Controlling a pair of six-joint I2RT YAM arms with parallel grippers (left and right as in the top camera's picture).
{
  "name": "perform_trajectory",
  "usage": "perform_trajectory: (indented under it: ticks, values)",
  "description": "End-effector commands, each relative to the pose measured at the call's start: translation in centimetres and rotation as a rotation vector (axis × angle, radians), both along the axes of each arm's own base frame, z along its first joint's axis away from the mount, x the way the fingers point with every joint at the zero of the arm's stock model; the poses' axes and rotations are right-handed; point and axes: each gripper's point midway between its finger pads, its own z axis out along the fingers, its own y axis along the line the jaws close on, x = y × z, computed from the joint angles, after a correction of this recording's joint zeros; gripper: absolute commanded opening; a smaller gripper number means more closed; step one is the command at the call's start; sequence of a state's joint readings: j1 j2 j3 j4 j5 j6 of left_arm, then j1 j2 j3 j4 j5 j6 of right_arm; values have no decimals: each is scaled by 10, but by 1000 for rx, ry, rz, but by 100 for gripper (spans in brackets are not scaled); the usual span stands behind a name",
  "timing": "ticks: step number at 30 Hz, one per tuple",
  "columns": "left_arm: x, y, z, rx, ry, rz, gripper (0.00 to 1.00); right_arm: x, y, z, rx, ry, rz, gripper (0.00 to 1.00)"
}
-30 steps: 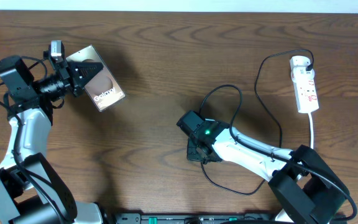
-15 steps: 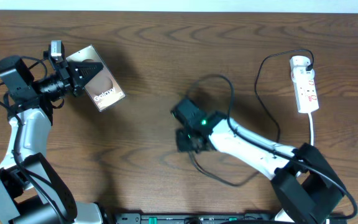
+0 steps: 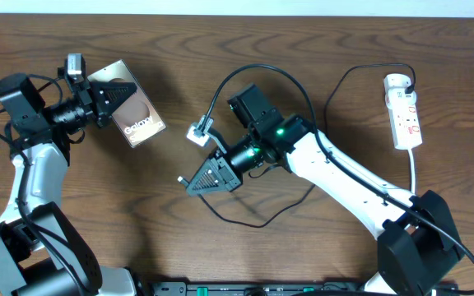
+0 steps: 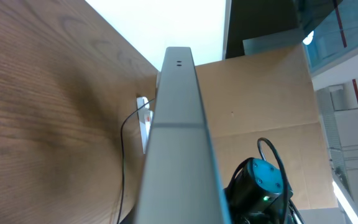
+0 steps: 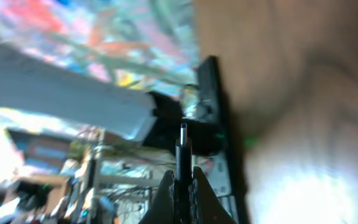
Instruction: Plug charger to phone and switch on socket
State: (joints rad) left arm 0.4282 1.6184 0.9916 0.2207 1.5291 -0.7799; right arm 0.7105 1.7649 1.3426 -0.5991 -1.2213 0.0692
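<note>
Clasping phone (image 3: 141,117) and charger (image 5: 183,146) separately

phone (image 3: 136,117): brownish-grey glossy slab, "Galaxy" lettering up, was tilted off the table, one end clamped in left gripper (image 3: 109,99)
charger (image 5: 183,140): thin black cable; connector tip was pinched in right gripper (image 3: 194,182), poking out past its fingertips; slack looped close by that gripper
socket (image 3: 404,111): white strip, red markings, lay flat, well apart from both grippers; switch state unclear
</note>
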Motion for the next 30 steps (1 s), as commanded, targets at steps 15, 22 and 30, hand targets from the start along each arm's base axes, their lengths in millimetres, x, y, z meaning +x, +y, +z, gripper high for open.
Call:
perform_trajectory:
  ticks: [15,22,30]
  values:
    - [-6,-5,4,-21,-3,-41,8,-5,5,14,61,11,32,1]
    - [-6,-7,4,-27,9,-46,8,21,23,10,86,83,-14,1]
    - [-7,-8,4,-27,7,-49,7,29,34,-9,165,215,107,1]
